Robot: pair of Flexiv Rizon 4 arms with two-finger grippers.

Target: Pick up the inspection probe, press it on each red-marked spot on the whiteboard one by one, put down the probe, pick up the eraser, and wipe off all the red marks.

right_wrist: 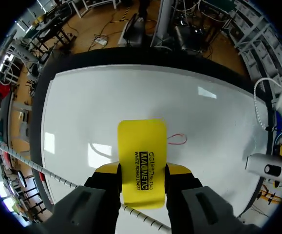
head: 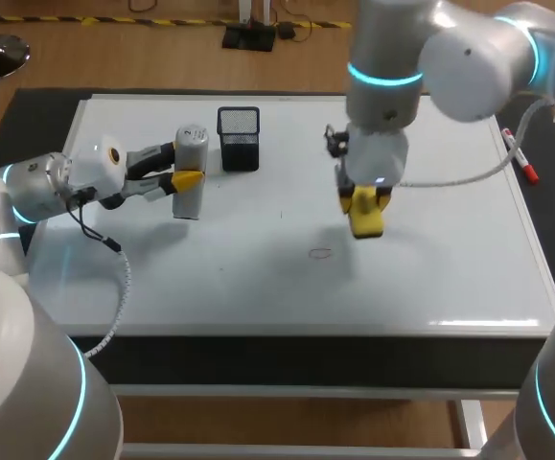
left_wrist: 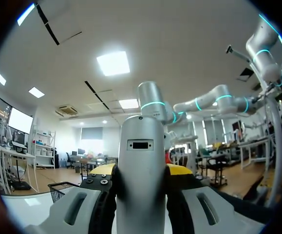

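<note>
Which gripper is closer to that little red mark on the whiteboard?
Right. The right gripper hangs close by the red mark; the left gripper is far off, beside the mesh basket.

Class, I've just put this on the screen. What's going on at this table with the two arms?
The left end effector is shut on the grey inspection probe, holding it beside the black mesh basket at the left of the whiteboard. The right end effector is shut on the yellow eraser over the middle of the board. One small red mark lies just beside the eraser, not yet wiped. A red marker lies by the board's right edge.
</note>
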